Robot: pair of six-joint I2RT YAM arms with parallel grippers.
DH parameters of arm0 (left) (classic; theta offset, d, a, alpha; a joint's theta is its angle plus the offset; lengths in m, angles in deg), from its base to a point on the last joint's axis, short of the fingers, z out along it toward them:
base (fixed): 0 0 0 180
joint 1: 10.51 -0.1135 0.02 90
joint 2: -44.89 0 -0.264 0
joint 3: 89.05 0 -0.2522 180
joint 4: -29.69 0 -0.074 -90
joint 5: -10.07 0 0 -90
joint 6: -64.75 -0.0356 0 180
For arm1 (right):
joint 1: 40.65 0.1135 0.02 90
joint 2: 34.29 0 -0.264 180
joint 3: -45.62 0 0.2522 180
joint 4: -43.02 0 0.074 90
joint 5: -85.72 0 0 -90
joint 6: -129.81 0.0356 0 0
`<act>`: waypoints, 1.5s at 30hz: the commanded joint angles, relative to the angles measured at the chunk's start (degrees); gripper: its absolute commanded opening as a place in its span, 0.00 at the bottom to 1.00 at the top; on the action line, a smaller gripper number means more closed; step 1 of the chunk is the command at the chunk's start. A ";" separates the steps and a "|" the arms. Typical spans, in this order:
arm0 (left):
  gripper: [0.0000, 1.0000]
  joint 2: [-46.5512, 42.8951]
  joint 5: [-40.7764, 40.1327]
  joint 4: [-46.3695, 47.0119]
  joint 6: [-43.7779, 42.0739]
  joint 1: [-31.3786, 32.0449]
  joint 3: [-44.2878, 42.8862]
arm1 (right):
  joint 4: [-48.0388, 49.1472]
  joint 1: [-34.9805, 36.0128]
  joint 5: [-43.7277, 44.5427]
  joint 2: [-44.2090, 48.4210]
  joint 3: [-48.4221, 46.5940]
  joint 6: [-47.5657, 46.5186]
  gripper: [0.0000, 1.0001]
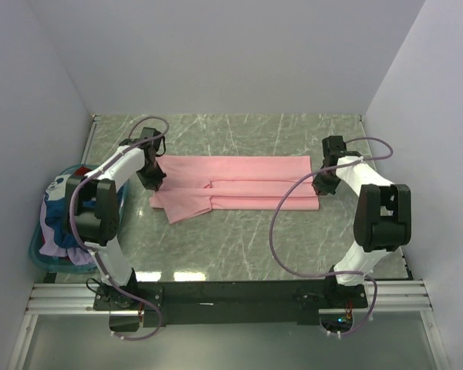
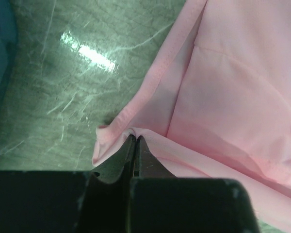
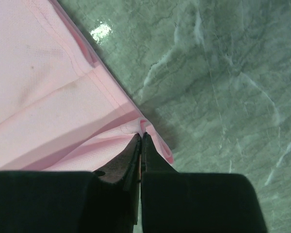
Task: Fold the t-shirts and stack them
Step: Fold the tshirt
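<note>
Clenched left hand [image 2: 135,141] and right hand [image 3: 141,138] each pinch an end of the pink t-shirt [image 1: 239,181], part-folded on the tabletop [image 1: 239,247]. Leftward, basket [image 1: 35,256] holds other t-shirts [image 1: 62,214], bunched, unfolded; no stack yet.

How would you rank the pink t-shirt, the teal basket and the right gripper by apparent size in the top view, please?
1. pink t-shirt and teal basket: similar spread, basket partly behind the left arm, so unranked.
2. right gripper: clearly smallest.
</note>
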 commanded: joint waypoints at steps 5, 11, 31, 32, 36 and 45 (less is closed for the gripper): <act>0.01 0.55 -4.62 3.61 0.89 -0.86 1.00 | 3.35 0.08 2.11 -1.84 -2.00 0.00 0.00; 0.01 0.99 -5.06 5.19 1.24 -1.04 2.75 | 5.19 0.08 2.20 -2.46 -1.30 0.35 0.00; 0.75 -10.94 -5.42 4.49 1.86 -0.43 4.60 | 6.95 6.92 -2.54 8.43 -1.48 -1.05 0.62; 0.77 -12.35 -4.98 4.31 2.30 -0.16 5.30 | 7.39 7.63 -3.94 9.49 -0.60 -1.14 0.63; 0.83 -19.30 -1.64 4.31 4.40 1.59 12.40 | 12.38 11.84 -10.70 15.37 3.09 0.61 0.63; 0.70 -27.75 7.68 8.17 10.21 7.48 26.82 | 23.64 19.76 -20.73 20.83 13.37 5.63 0.62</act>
